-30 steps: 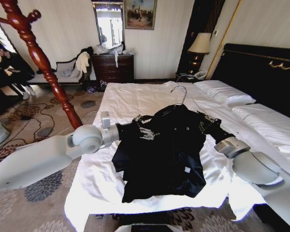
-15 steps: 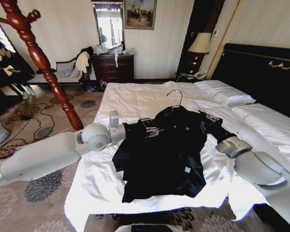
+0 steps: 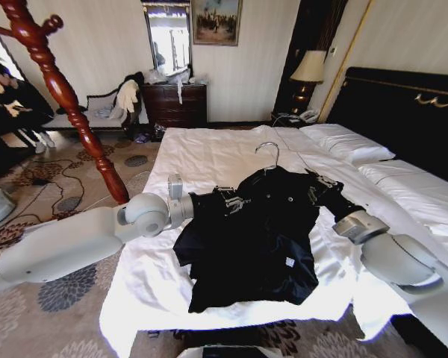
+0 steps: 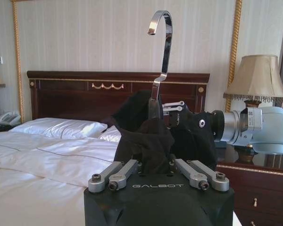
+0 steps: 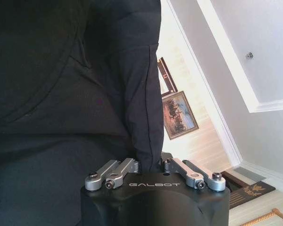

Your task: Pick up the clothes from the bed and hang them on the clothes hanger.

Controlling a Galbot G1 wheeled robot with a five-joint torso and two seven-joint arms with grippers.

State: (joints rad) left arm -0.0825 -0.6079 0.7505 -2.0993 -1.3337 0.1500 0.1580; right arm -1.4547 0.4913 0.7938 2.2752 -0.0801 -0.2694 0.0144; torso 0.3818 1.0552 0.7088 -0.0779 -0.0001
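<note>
Black shiny long-sleeved jacket (image 3: 254, 239) soft, limp, likely slippery; left gripper (image 3: 228, 200) and right gripper (image 3: 321, 190) both clamped on shoulders, best hold there

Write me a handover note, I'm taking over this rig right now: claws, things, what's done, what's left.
Left claw: shut on the black shiny jacket at one shoulder.
Right claw: shut on the jacket's other shoulder.
The slim black hanger with silver hook sits inside the jacket's collar, hook sticking up.
Jacket's lower part lies on the white-sheeted bed.
Done: jacket on hanger, gripped.
Left: hanging it up.
</note>
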